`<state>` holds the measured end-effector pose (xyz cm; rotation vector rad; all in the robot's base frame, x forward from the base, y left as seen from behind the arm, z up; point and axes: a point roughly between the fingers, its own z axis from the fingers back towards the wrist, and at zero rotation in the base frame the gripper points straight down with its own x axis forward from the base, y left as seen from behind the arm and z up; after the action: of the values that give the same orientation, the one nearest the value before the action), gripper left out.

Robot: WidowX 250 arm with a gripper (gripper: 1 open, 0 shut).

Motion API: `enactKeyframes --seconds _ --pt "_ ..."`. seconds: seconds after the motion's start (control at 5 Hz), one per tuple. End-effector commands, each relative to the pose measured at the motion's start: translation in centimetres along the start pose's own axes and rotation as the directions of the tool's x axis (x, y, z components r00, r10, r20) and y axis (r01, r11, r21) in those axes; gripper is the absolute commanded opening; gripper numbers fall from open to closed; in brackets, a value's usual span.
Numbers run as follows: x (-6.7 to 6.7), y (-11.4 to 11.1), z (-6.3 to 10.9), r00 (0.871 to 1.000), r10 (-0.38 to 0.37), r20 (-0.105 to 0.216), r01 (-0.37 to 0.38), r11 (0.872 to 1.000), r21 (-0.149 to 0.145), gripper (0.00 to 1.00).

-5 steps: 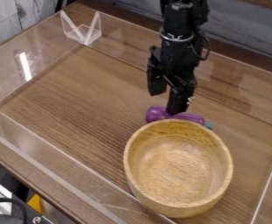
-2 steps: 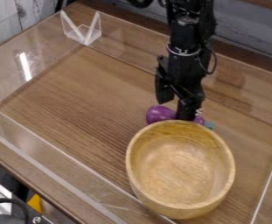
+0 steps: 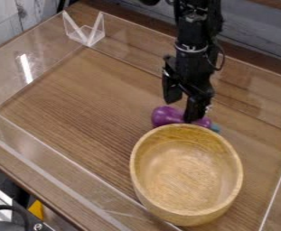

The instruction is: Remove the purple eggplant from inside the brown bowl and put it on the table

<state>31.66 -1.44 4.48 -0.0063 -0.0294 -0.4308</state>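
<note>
Purple eggplant (image 3: 165,115) lies on the counter (image 3: 88,99), outside the brown bowl (image 3: 186,172) and just beyond its far rim. Only its rounded glossy end shows clearly; the rest runs to the right behind the hand's fingers, where a trace of teal-green sits close to the bowl's edge. Whether the eggplant touches the bowl's rim cannot be told from this angle.

Right over the eggplant stands the hand (image 3: 187,106), black and pointing straight down from a dark arm that comes in from the top of the frame. Its two fingers are spread apart, with their tips low, at about the level of the eggplant. The nearer finger (image 3: 196,112) covers part of the purple body. Contact between fingers and eggplant cannot be made out, and nothing is clamped between them.

The bowl itself is large, round and light tan, with a thick rim and visible grain, and its inside holds nothing. It sits near the front right of the counter. Clear acrylic walls (image 3: 34,54) border the brown wood-grain surface, and a small clear angled piece (image 3: 85,29) stands at the far left corner.
</note>
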Motion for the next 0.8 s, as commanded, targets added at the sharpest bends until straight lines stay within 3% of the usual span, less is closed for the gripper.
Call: enactKeyframes --seconds 0.0,0.4,0.6 --pt "0.1 1.3 -0.7 0.999 0.037 0.025 -0.037 0.999 0.016 1.00" --pt "-0.7 -0.3 -1.8 0.999 0.016 0.031 -0.016 1.000 0.023 1.00" --pt "-1.1 0.1 -2.7 0.999 0.019 0.031 -0.019 1.000 0.022 1.00"
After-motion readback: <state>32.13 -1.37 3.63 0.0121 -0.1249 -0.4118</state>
